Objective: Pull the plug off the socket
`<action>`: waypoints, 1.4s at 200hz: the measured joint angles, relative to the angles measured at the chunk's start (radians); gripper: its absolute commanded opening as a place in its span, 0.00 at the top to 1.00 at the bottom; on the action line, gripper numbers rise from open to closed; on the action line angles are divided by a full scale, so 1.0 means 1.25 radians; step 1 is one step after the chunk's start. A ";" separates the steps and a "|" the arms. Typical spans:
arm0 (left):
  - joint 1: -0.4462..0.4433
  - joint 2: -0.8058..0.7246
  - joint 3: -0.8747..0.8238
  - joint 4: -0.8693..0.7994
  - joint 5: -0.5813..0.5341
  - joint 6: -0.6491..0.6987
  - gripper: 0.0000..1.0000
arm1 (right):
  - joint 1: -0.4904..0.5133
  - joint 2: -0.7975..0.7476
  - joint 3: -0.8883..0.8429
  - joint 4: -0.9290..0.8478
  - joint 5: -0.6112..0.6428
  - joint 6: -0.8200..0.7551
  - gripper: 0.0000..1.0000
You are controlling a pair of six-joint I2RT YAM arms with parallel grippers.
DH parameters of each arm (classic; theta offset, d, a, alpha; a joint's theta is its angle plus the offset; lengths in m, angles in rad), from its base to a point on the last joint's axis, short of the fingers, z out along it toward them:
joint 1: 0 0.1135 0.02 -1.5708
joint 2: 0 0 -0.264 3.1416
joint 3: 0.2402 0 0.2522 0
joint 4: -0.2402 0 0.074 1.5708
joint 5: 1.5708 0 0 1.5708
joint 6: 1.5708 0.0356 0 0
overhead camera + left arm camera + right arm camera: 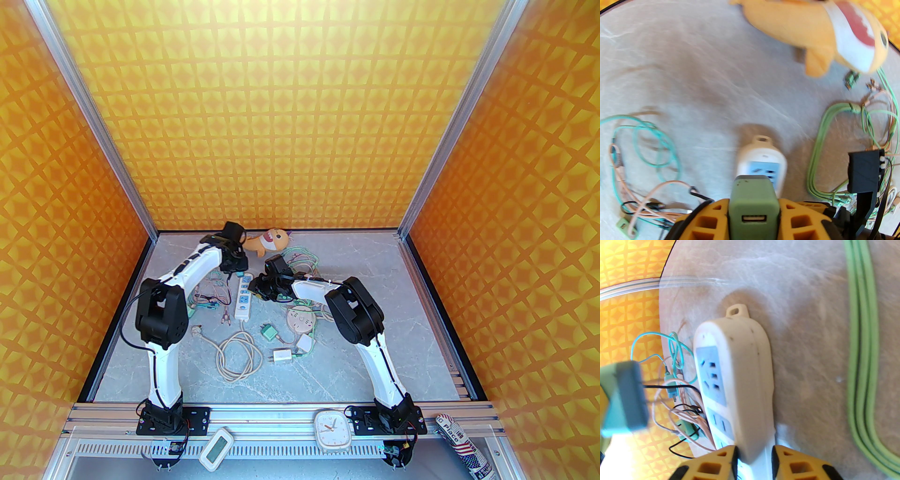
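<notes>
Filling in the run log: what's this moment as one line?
left end effector: shut on plug | plug: out of strip, prongs clear | right end effector: shut on strip

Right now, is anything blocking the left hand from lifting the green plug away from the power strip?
Nothing visible. The left hand grips the green plug, its prongs already clear of the white power strip, which the right hand clamps by its edge.

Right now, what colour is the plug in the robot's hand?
Green plug; clearest from the left wrist.
</notes>
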 measured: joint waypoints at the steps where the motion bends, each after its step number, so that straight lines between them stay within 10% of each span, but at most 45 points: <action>1: 0.002 -0.002 0.000 -0.001 0.000 0.000 0.76 | 0.000 -0.001 0.000 -0.002 0.001 -0.002 0.66; 150: 0.102 0.261 0.287 -0.026 0.016 0.020 0.71 | 0.000 -0.274 -0.027 -0.236 0.123 -0.189 0.19; 280: 0.112 0.272 0.285 -0.032 0.064 -0.010 0.19 | -0.004 -0.500 -0.197 -0.345 0.348 -0.272 0.02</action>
